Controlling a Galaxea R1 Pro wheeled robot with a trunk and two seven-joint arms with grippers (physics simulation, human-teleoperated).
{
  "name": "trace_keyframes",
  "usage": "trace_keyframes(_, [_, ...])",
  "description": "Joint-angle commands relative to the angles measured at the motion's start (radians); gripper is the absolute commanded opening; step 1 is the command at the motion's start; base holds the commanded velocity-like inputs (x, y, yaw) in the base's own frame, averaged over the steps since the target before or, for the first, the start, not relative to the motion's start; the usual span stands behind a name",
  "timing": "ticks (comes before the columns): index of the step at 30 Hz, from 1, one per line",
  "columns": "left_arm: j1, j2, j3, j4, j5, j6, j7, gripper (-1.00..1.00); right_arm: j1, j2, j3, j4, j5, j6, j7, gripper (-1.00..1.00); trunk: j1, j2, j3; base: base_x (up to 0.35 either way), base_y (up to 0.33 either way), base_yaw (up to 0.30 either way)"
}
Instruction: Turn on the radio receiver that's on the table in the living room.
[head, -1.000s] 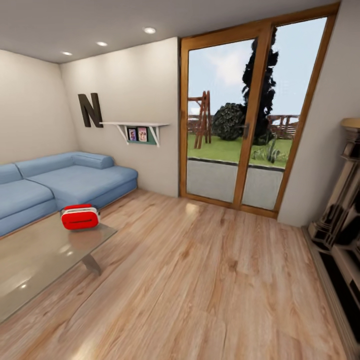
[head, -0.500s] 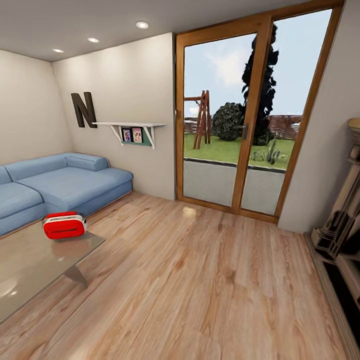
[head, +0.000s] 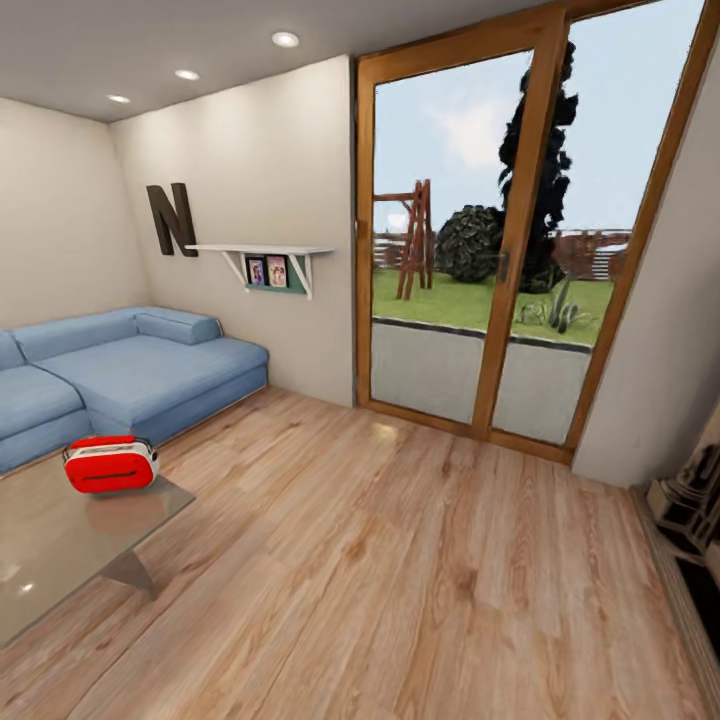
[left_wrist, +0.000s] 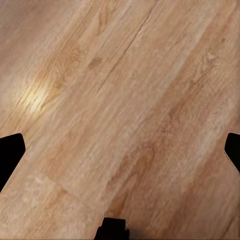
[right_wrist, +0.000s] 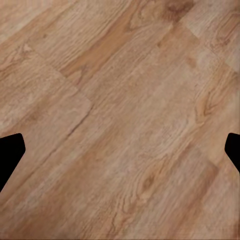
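The bright-red radio receiver (head: 110, 464) lies on the far corner of the low glass-topped table (head: 50, 545) at the left of the head view, its pale end panel facing right. Behind it stands the blue L-shaped sofa (head: 130, 365) of the living room. In the left wrist view my left gripper (left_wrist: 120, 150) hangs open over bare wood floor, its dark fingertips (left_wrist: 10, 152) far apart. My right gripper (right_wrist: 120, 155) is open too, with nothing between its fingertips (right_wrist: 10, 155) but floorboards.
A broad light wood floor (head: 400, 560) stretches between me and the table. A wood-framed glass door (head: 500, 250) fills the far wall, beside a wall shelf (head: 265, 252) and a letter N (head: 170, 218). Dark carved furniture (head: 690, 500) stands at the right edge.
The whole head picture has shifted: the camera has moved, so the radio and table now sit further left and lower and the door looks larger. Nothing in the room itself moved.
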Motion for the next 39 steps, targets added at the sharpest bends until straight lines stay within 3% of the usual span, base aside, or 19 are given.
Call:
trace_keyframes(1, [0.0,0.0,0.0,0.0,0.0,0.0,0.0,1.0,0.0,0.0,0.0,0.0,0.0,0.0,0.0,1.0,0.0,0.0,0.0,0.325,-0.167,0.244])
trace_keyframes(39, [0.0,0.0,0.0,0.0,-0.001,0.0,0.0,1.0,0.0,0.001,0.0,0.0,0.0,0.0,0.0,1.0,0.0,0.0,0.0,0.323,-0.173,0.249])
